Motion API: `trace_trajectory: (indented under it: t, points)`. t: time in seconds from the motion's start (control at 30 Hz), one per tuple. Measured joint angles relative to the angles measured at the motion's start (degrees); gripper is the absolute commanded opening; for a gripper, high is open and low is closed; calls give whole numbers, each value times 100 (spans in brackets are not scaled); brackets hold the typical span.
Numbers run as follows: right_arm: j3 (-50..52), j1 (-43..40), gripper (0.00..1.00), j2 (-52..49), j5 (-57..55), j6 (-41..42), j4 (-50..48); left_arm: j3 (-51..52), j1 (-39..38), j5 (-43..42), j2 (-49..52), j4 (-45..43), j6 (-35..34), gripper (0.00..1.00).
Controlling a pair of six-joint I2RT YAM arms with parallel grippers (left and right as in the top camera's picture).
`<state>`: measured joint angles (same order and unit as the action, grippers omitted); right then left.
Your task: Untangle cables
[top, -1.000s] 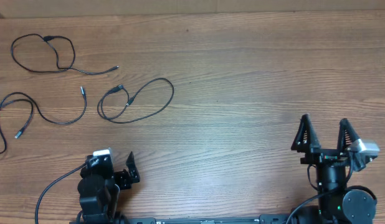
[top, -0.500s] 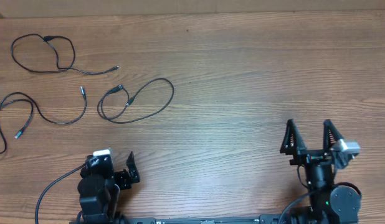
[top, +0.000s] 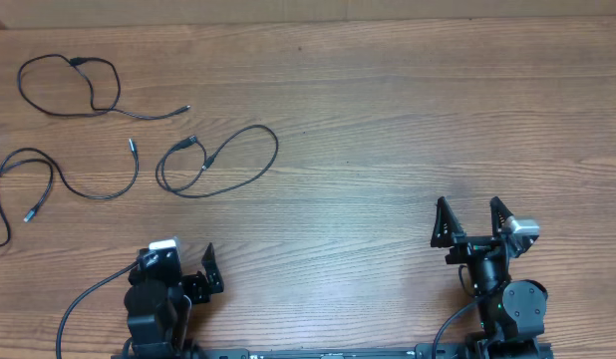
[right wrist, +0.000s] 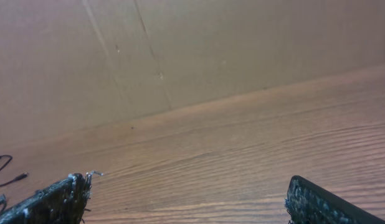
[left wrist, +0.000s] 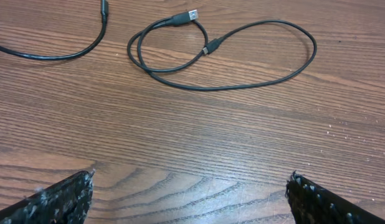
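Three thin black cables lie apart at the table's left in the overhead view: one loop at the far left corner [top: 77,62], one at the left edge [top: 94,196], one nearer the middle [top: 276,150]. My left gripper [top: 184,262] sits at the near edge below them, open and empty. In the left wrist view that gripper [left wrist: 189,180] has the middle loop [left wrist: 308,59] ahead of it and another cable's end [left wrist: 86,50] at the upper left. My right gripper [top: 468,207] is open and empty at the near right, far from the cables. In the right wrist view that gripper [right wrist: 187,182] sees only cable ends [right wrist: 9,182] at the far left.
A brown cardboard wall [right wrist: 211,50] stands along the table's far edge. The left arm's thick black wire [top: 84,299] curves over the near left edge. Both arm bases sit at the near edge.
My right arm has drawn back toward the near edge and shifted left, its gripper still open. The left arm and the cables have not moved.
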<state>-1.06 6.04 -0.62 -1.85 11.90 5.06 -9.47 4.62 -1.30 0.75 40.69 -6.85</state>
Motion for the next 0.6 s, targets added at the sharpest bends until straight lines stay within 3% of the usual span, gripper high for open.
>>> trace_trajectory:
  t: [0.6]
  points:
    - [0,0,100,0,-2,-149,2,0,0,0,0,0,0,100]
